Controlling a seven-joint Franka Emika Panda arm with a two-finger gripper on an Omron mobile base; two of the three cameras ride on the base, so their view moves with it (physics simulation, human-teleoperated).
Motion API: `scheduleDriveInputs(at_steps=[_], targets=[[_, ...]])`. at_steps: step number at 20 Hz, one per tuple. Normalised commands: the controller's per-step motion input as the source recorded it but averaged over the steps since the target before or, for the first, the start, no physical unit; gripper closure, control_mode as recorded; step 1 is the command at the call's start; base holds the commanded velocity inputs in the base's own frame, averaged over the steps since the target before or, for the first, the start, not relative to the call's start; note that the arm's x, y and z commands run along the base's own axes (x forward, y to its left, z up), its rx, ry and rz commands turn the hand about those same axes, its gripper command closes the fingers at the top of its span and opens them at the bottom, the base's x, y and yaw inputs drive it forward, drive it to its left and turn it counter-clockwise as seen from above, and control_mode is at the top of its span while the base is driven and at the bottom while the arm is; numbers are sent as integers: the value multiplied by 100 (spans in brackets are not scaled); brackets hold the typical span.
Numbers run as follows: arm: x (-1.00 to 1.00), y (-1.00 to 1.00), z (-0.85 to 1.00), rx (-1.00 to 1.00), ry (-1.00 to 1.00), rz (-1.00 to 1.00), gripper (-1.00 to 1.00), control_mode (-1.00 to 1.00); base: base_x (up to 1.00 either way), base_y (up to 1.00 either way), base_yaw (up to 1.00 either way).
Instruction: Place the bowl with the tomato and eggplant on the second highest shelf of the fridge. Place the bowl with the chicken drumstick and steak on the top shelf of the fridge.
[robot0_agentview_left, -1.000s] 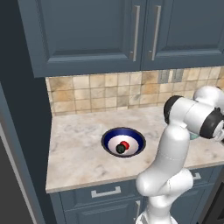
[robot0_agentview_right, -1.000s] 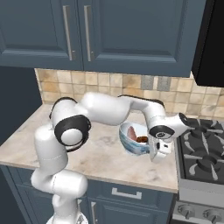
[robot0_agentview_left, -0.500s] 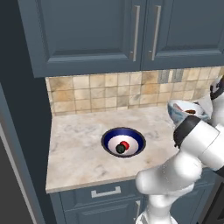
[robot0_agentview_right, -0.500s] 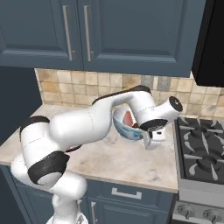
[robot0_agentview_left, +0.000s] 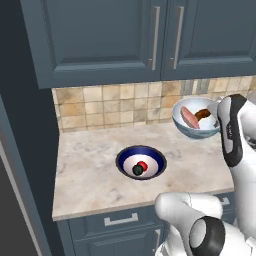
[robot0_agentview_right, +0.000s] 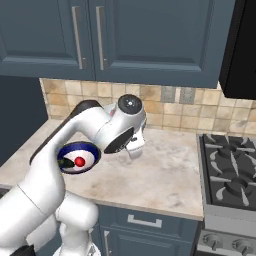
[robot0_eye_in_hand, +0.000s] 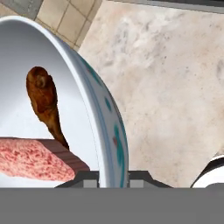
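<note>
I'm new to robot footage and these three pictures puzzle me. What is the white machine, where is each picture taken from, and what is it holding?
The white machine is a jointed robot arm in a computer-rendered kitchen. Two cameras ride on its base, one behind it on the left, one on the right, both looking down at the marble counter. A third sits on its hand, looking along the gripper.

The gripper is shut on the rim of a pale bowl, lifted above the counter. Inside lie a pink steak and a brown chicken drumstick.

Resting on the counter is a blue bowl with a red tomato and a dark eggplant. A stove stands to the right.
</note>
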Motion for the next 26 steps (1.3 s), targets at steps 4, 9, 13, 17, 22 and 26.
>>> scheduleDriveInputs(at_steps=[4,9,13,17,22,26], targets=[[-58,98,73,0,-3,16,100,-100,0,0,0],[-66,94,49,0,-1,17,100,-100,0,0,0],[-68,55,35,8,0,14,100,-100,0,0,0],[-14,3,6,3,0,4,100,-100,0,0,0],[0,0,0,0,0,0,100,100,-64,-14,15],[0,0,0,0,0,0,100,100,-100,-30,36]])
